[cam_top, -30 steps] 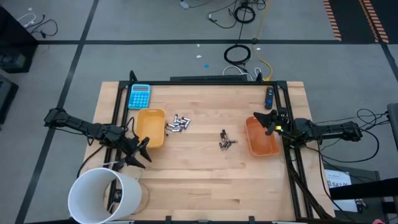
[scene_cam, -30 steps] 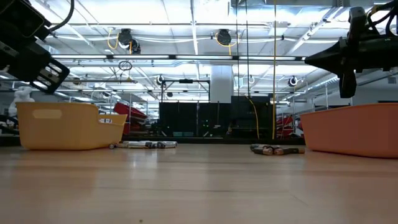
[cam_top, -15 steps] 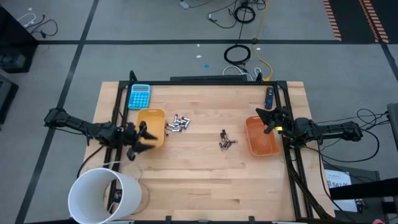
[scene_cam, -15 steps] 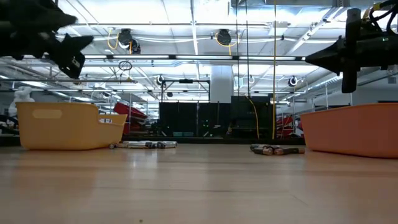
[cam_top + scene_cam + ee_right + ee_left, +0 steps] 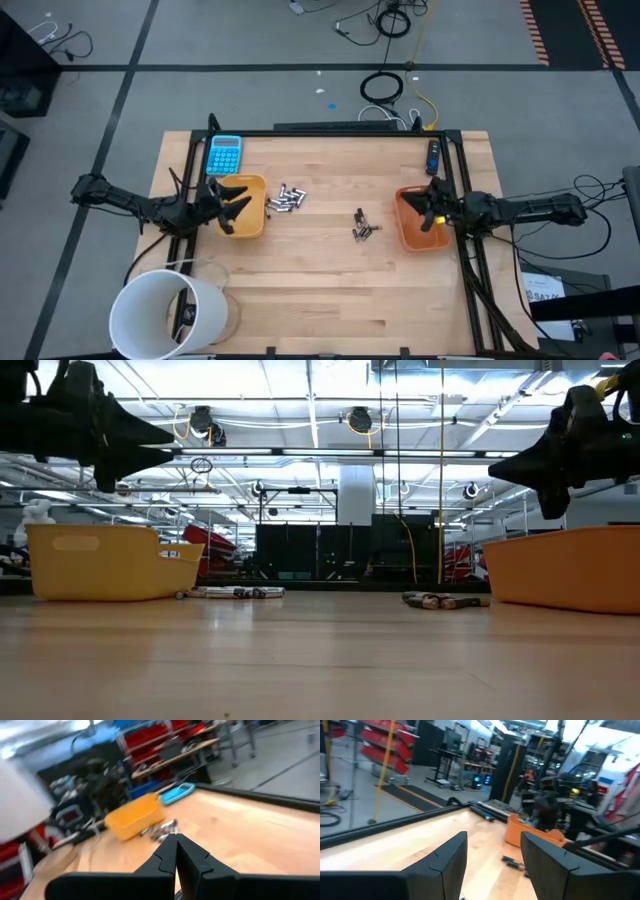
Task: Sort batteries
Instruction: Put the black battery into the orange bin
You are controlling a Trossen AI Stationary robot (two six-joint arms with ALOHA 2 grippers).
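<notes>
From overhead, the left end effector (image 5: 232, 203) hangs over the yellow tray (image 5: 245, 206) with its fingers spread and nothing between them. The right end effector (image 5: 432, 212) sits above the orange tray (image 5: 418, 228), its fingers pressed together, holding nothing. The batteries lie on the wooden surface (image 5: 320, 290) in two groups: a silvery group (image 5: 284, 199) just beside the yellow tray and a darker group (image 5: 363, 227) nearer the orange tray. A blue calculator (image 5: 224, 155) rests at the far left corner, and a big white bucket (image 5: 167, 315) stands by the near left edge.

At table height, the left end effector (image 5: 150, 433) is up in the air above the yellow tray (image 5: 100, 561), and the right end effector (image 5: 510, 466) floats over the orange tray (image 5: 565, 565). Both battery groups, silvery (image 5: 235, 592) and darker (image 5: 445, 600), lie on the surface between the trays.

Past the left wrist, the two fingers (image 5: 447, 857) stand apart, with the orange tray (image 5: 532, 832) far off.

Past the right wrist, the fingers (image 5: 170, 855) meet at the tips, facing the yellow tray (image 5: 134, 815).
</notes>
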